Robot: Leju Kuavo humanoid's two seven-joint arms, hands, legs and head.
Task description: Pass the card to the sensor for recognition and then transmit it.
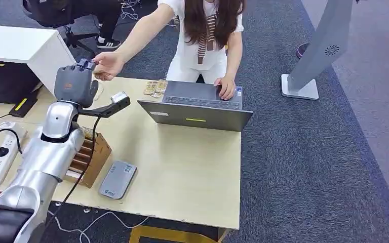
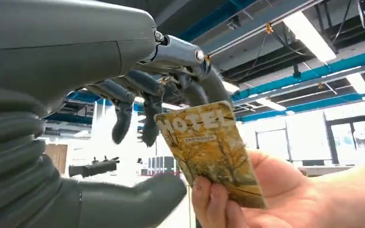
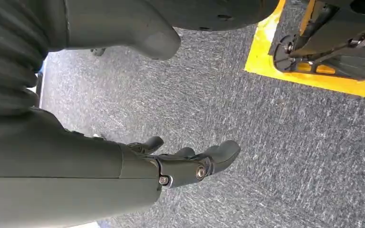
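Head view shows the left hand [image 1: 75, 83] raised at about ten o'clock over the desk [image 1: 192, 172], meeting the person's hand [image 1: 107, 65] reaching across from twelve o'clock. This looks like the handover itself, the last step, with the card reader [image 1: 117, 179] lying well apart at about seven o'clock on the desk, beside the wooden card holder [image 1: 92, 157].

In the left wrist view the hotel card [image 2: 208, 149] stands nearly upright, pinched at its lower edge by the person's fingers [image 2: 211, 202]. The left hand's fingertips [image 2: 197, 90] curl just above and behind the card's top edge, the thumb [image 2: 138, 194] lying apart from it below; I cannot tell whether any fingertip touches the card, but the hand does not appear to clamp it. Its fingers are loosely curled with a gap to the thumb.

Next, I judge, the left arm should draw back clear of the card.

Right hand [image 3: 180, 164] hangs over carpet, fingers loosely apart, holding nothing.
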